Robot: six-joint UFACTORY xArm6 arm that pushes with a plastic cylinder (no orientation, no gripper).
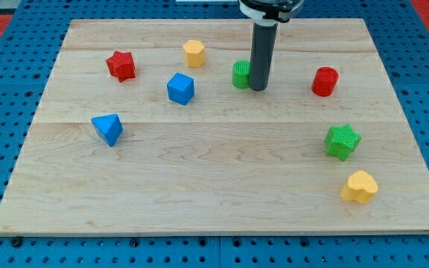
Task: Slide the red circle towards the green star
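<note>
The red circle [324, 81] sits at the view's upper right of the wooden board. The green star [342, 141] lies below it, toward the view's right edge, apart from it. My tip [258, 88] rests on the board just right of a green round block [240, 74], touching or nearly touching it. The tip is well to the left of the red circle, with open board between them.
A red star [121, 65], a yellow hexagon [194, 53] and a blue cube [180, 88] lie at the upper left. A blue triangle [108, 129] lies at the left. A yellow heart [360, 187] lies at the lower right, below the green star.
</note>
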